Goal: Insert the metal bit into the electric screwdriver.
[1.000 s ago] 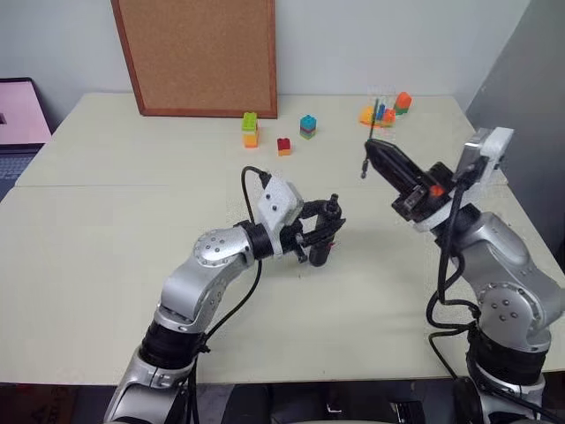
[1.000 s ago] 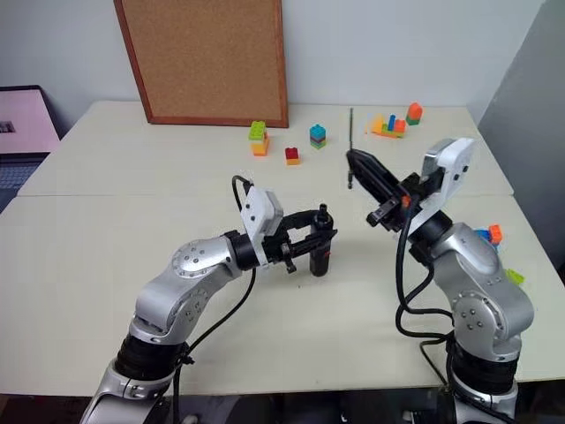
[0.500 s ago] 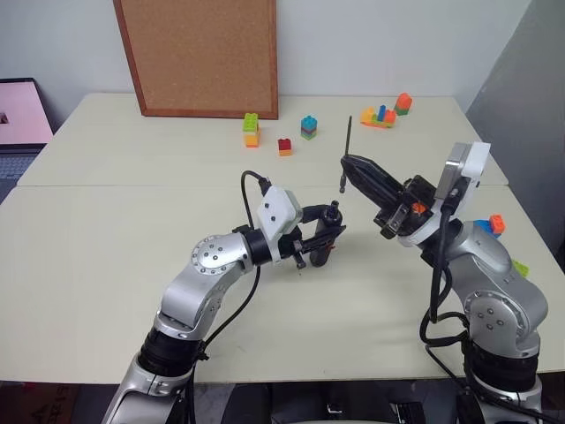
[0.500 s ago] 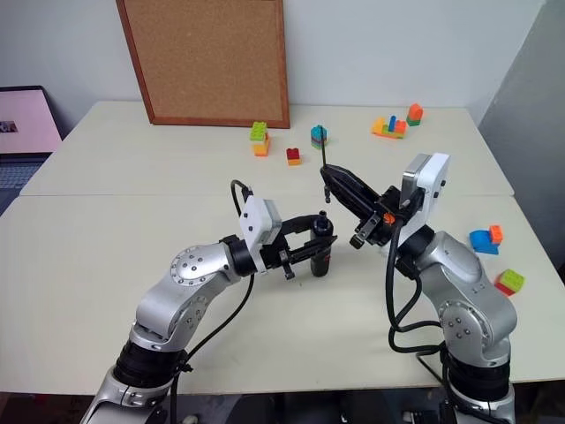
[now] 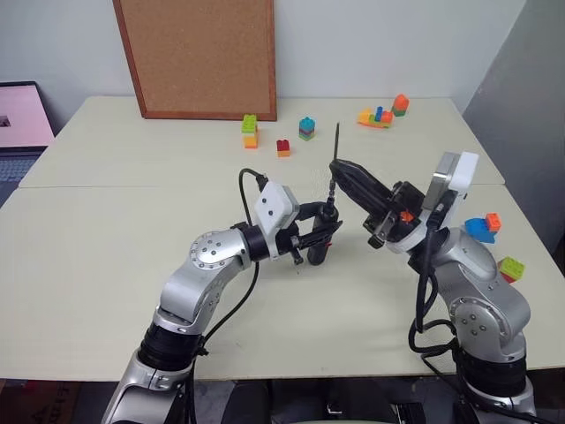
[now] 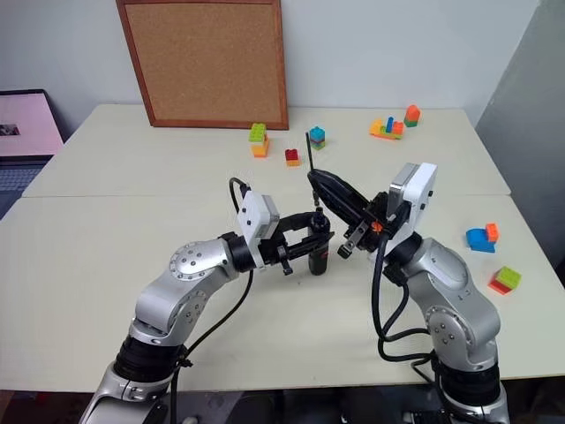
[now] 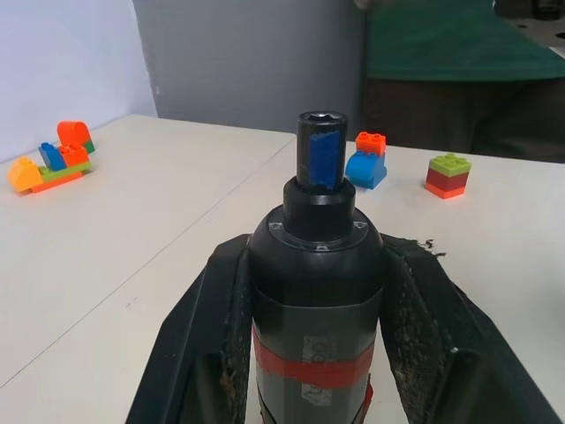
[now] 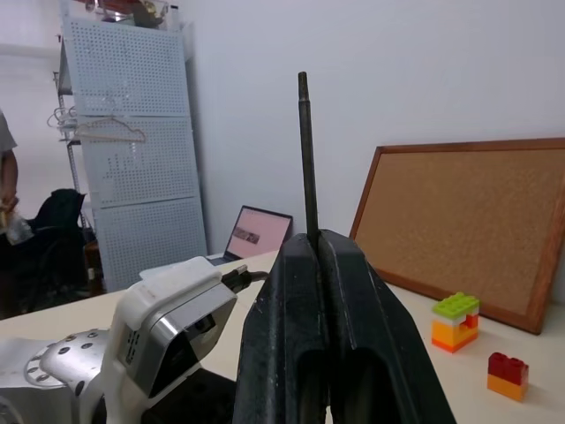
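Note:
The electric screwdriver (image 5: 321,240), black with a red band, stands upright above the table with its open socket up. My left gripper (image 5: 324,231) is shut on its body, one finger (image 7: 205,344) on either side of the electric screwdriver (image 7: 315,291). My right gripper (image 5: 341,167) is shut on the metal bit (image 5: 335,152), a thin dark rod standing nearly upright. The rod pokes above and below the fingertips. Its lower end hangs just above the screwdriver's top, slightly to the right. The metal bit (image 8: 305,150) rises out of the closed right fingers (image 8: 346,291).
A cork board (image 5: 199,53) leans on the wall at the back. Loose toy bricks (image 5: 251,130) lie behind the arms, a brick cluster (image 5: 380,113) at the back right, and more bricks (image 5: 481,228) at the right edge. A laptop (image 5: 22,115) sits far left.
My right gripper has carried the metal bit to the left and a little lower, from well right of the screwdriver to just above it. The left gripper and screwdriver have stayed put.

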{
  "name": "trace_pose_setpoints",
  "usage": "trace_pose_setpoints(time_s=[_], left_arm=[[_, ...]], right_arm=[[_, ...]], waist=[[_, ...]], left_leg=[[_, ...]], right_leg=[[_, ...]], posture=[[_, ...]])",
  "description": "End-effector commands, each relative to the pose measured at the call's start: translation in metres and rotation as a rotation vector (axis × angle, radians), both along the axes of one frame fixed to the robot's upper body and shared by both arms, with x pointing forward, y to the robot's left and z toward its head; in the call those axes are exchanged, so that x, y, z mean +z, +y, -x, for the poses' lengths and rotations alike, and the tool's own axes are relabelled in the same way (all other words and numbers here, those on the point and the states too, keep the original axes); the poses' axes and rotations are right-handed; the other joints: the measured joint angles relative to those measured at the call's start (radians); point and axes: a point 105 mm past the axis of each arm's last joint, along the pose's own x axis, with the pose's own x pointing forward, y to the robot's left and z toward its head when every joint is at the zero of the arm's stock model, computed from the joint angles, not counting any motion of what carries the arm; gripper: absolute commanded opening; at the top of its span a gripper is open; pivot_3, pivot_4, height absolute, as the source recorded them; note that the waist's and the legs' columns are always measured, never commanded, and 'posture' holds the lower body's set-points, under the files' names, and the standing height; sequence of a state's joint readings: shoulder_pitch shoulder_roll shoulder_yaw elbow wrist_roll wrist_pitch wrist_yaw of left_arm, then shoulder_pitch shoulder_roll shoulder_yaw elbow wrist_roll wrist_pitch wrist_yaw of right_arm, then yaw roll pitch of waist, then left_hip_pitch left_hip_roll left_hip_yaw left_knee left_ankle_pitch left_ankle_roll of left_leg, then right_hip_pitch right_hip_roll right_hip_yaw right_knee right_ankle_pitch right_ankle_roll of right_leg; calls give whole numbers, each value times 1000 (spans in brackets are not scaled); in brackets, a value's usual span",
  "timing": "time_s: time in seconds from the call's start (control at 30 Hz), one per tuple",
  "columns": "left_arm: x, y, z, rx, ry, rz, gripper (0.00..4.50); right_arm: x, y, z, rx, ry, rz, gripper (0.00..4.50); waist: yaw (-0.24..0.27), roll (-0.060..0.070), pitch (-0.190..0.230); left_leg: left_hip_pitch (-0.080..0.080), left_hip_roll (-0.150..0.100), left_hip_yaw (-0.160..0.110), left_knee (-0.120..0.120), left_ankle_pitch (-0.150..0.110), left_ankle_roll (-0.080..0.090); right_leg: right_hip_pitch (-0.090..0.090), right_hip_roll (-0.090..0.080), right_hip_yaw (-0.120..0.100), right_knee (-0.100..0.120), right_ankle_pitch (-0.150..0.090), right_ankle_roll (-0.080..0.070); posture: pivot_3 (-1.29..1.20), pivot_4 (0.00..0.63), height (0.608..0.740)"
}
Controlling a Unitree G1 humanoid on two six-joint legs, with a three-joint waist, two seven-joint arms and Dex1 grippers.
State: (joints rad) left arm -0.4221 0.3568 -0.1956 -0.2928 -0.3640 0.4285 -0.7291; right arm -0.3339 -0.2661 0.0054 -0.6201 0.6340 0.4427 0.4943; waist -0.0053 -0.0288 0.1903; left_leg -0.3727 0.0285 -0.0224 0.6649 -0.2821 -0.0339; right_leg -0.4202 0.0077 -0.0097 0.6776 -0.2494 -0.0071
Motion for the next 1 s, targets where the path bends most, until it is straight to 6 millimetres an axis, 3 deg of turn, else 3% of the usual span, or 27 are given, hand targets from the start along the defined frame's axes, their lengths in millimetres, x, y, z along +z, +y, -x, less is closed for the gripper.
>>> trace_pose_setpoints(time_s=[0.03,0.13,0.63,1.0], left_arm=[[-1,-10,-8,-1,-20,2,1643],[10,-19,-10,-49,-3,40,1643],[8,10,-8,12,-31,-11,1643],[12,11,-8,19,-50,-11,1643]], right_arm=[[7,2,3,-11,-56,-10,0],[6,6,4,-15,-64,0,0],[21,6,2,-16,-102,-54,0],[18,6,1,0,-91,-54,0]], waist=[[0,0,0],[4,0,0],[-4,0,0],[-6,0,0]], left_leg=[[0,0,0,0,0,0],[0,-1,0,1,0,0],[2,0,0,0,0,0],[2,1,0,0,0,0]], right_leg=[[0,0,0,0,0,0],[1,0,0,1,0,0],[0,0,0,1,0,-1],[0,1,1,1,-1,-1]], posture=[[0,150,740],[0,150,740],[0,150,740],[0,150,740]])
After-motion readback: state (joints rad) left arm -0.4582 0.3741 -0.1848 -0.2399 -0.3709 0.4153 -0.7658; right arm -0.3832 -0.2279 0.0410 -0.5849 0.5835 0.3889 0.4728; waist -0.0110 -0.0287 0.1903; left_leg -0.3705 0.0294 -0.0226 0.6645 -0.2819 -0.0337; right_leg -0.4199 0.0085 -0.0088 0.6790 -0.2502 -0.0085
